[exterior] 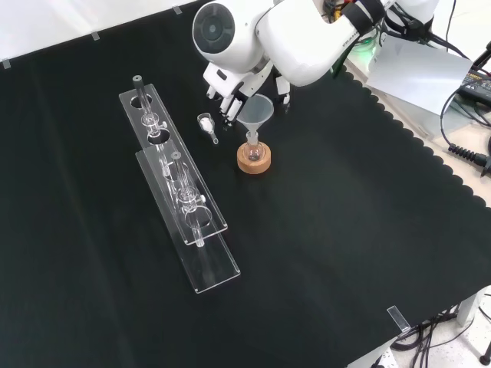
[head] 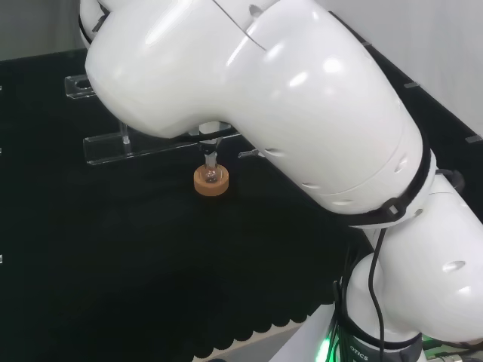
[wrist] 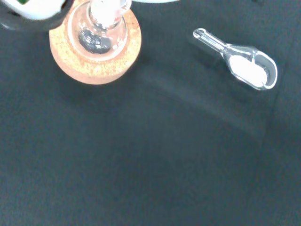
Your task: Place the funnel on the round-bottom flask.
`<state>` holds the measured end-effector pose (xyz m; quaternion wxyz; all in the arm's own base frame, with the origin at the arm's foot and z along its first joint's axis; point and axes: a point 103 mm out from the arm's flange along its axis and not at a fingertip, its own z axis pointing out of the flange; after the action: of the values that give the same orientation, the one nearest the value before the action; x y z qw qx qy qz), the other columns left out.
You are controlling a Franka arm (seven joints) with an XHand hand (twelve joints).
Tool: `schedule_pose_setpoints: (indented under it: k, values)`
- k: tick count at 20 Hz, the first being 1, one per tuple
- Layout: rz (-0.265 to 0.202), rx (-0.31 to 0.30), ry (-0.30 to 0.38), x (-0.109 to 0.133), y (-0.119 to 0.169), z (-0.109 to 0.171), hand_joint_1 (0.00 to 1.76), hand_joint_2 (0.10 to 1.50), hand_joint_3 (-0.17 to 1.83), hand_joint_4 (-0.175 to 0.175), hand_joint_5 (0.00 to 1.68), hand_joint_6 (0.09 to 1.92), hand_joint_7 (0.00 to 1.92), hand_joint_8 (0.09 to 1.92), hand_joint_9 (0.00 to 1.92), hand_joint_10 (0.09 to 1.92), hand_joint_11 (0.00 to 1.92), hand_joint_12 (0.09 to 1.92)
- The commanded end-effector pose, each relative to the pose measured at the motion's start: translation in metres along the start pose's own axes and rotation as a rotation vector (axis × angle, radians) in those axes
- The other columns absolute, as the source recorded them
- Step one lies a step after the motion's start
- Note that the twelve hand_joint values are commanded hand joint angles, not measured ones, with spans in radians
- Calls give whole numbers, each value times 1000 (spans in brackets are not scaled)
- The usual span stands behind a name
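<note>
A clear funnel (exterior: 255,113) stands upright with its stem down in the neck of a small round-bottom flask (exterior: 253,152). The flask rests on a cork ring (exterior: 253,162) on the black cloth. My hand (exterior: 226,96) is right behind and around the funnel's cone, under the arm's white link. Whether it touches the funnel I cannot make out. In the head view the funnel's stem (head: 212,151) drops from under the arm into the flask (head: 212,175) on its cork ring (head: 210,183). The wrist view has the flask (wrist: 96,40), with something dark at its bottom, on the cork ring (wrist: 94,66).
A small glass scoop with white powder (exterior: 205,124) lies on the cloth just left of the funnel, also close in the wrist view (wrist: 244,66). Two long clear racks (exterior: 173,172) with glassware run along the left of the front view. In the head view a rack (head: 128,147) stands behind the flask.
</note>
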<state>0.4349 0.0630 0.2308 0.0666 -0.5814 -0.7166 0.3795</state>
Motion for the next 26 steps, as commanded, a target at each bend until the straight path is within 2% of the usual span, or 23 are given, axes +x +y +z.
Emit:
schedule_pose_setpoints:
  k: [1,9,15,20,24,26]
  values:
    - [-4,24,16,-1,-2,3,713,635,563,-16,145,88,355,746,906,628,435,1308]
    - [-6,35,31,-6,-11,6,631,598,534,-6,62,87,262,720,874,630,412,1315]
    - [8,19,27,-8,-18,5,530,599,428,-1,42,87,215,712,845,646,394,1332]
    - [13,-37,29,-14,-36,-3,495,610,370,2,36,87,202,705,741,651,380,1338]
    - [17,-121,47,-24,-52,-14,479,625,332,3,41,87,209,706,613,639,352,1344]
    - [17,-151,64,-30,-60,-20,511,646,335,0,105,87,239,716,602,639,345,1349]
